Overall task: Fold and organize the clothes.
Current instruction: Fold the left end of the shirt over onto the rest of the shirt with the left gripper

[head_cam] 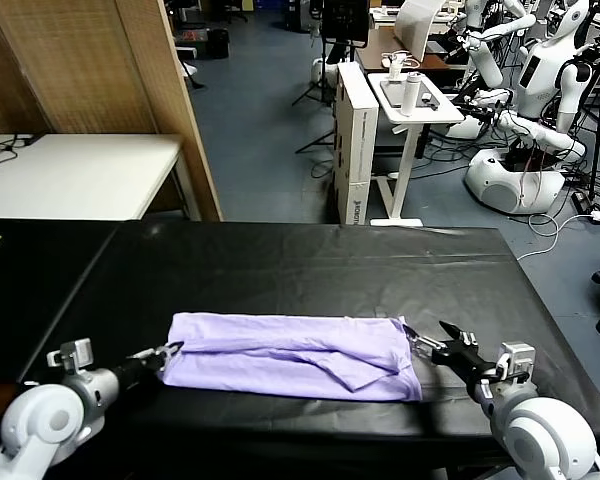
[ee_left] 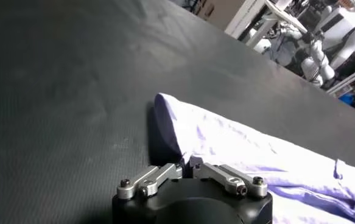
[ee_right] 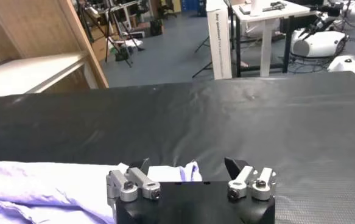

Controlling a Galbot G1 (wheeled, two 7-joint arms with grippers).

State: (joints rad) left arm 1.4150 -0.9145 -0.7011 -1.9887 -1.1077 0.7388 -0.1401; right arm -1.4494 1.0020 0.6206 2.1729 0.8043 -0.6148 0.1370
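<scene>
The light lavender cotton T-shirt (head_cam: 292, 357) lies on the black cloth-covered table (head_cam: 310, 262), near the front edge, already gathered into a long horizontal band, with overlapping layers and a diagonal crease showing along its near side. That suggests the lengthwise folding is largely done, while the band is not yet folded across its length into a compact stack, so the task looks roughly midway. The left gripper (head_cam: 168, 352) sits at the shirt's left end; in the left wrist view its fingers (ee_left: 165, 172) are drawn together right at the rounded fabric edge, apparently pinching the cloth, though the contact itself is partly hidden behind the gripper body. The right gripper (head_cam: 420, 343) is at the shirt's right end, and in the right wrist view its fingers (ee_right: 142, 165) stand spread apart with the shirt's corner (ee_right: 183, 173) lying between them, not yet clamped. What seems left is to bring one end over the other and square up the bundle. The printed patch is not visible from any view here.
</scene>
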